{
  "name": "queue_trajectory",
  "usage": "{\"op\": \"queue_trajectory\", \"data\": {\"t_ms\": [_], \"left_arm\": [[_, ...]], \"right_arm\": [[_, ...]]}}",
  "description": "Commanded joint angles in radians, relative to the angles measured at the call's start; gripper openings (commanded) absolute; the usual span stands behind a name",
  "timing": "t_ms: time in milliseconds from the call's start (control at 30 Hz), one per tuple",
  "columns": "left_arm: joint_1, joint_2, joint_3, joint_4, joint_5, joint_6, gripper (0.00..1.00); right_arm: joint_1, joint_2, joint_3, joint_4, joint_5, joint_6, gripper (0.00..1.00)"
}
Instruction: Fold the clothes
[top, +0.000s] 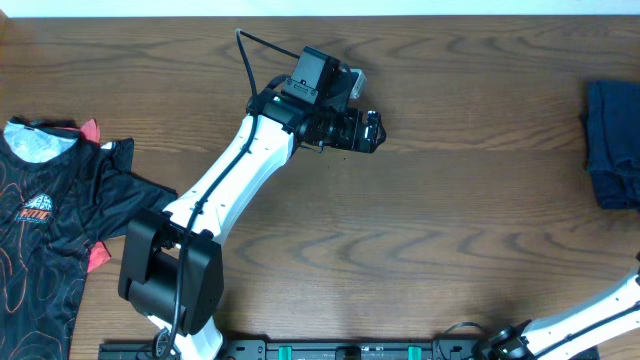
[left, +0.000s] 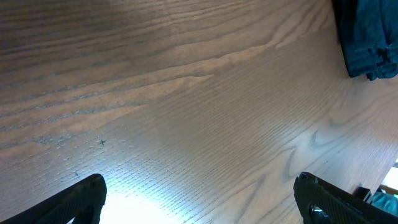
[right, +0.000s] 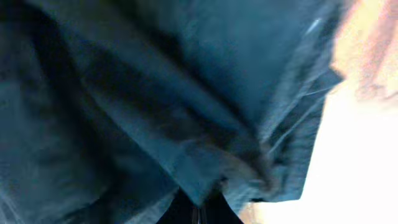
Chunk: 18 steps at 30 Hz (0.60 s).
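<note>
**Navy garment at the table's right edge, right gripper closed in its cloth**

A plain dark navy-blue soft fabric garment lies at the far right edge of the brown wood-grain table, partly cut off by the frame. From overhead it reads as a compact, roughly rectangular bundle with layered edges. It looks at least partly folded, though how neat the fold is cannot be told. The right wrist camera sits so close that blurred navy cloth fills nearly its whole view, with creases running down toward the fingers.

At the far left edge, well apart from it, a black short-sleeved jersey with an orange line print and red trim lies spread flat and unfolded. If it belongs to the job, that work is yet to be done.

The right gripper is out of the overhead view. Its two dark fingers are closed tight together, and cloth gathers at their tips, so it appears to be pinching the navy garment.

The left gripper hangs over bare wood near the table's upper middle. Its fingers are spread fully wide, holding and touching nothing.
</note>
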Motion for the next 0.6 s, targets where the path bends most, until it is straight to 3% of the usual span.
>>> {"op": "queue_trajectory", "data": {"t_ms": [0, 300, 567], "left_arm": [[0.0, 0.01, -0.014, -0.003, 0.006, 0.018, 0.98], [0.0, 0.019, -0.014, 0.001, 0.006, 0.021, 0.98], [0.0, 0.02, -0.014, 0.0, 0.006, 0.021, 0.98]], "right_arm": [[-0.011, -0.087, 0.014, 0.019, -0.048, 0.015, 0.01], [0.046, -0.184, 0.014, 0.063, -0.233, 0.008, 0.01], [0.238, -0.079, 0.013, 0.03, -0.021, 0.015, 0.01]]}}
